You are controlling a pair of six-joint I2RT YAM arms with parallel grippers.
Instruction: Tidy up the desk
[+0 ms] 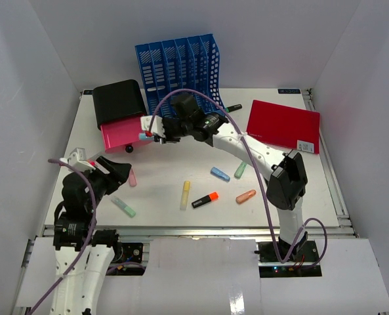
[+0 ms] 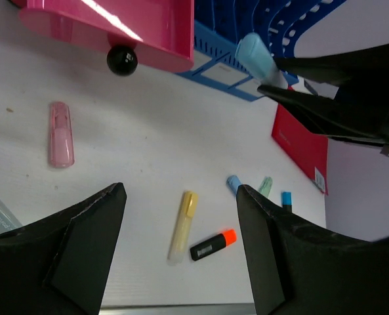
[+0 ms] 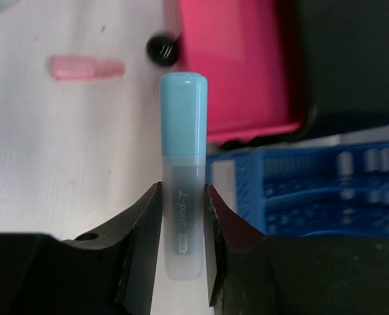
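Reaching far over the desk (image 1: 161,177) toward its far-left part, the right gripper (image 3: 182,197) is clamped on a pale blue highlighter (image 3: 182,177), the jaws pinching the clear barrel with the blue cap sticking straight out ahead of the fingers; the pen's long axis runs in line with the gripper, cap leading. What the next move seems to turn on is the open pink drawer (image 1: 119,134) of the black box (image 1: 119,100): seen from above, the cap sits just beside the drawer's right-hand corner, not yet over the opening, so the drawer lies a little further to the robot's left of the pen; the black knob (image 3: 161,47) on the drawer front is just ahead of the cap in the right wrist view. I judge a short carry leftward over the rim, then a release, would drop it in; the blue file rack (image 1: 181,62) stands close behind the wrist and could be brushed. The left gripper (image 2: 180,189) hangs with its jaws wide apart and empty over the near-left of the desk, nearer the pink highlighter (image 1: 132,177) and the green highlighter (image 1: 185,195) lying loose there.
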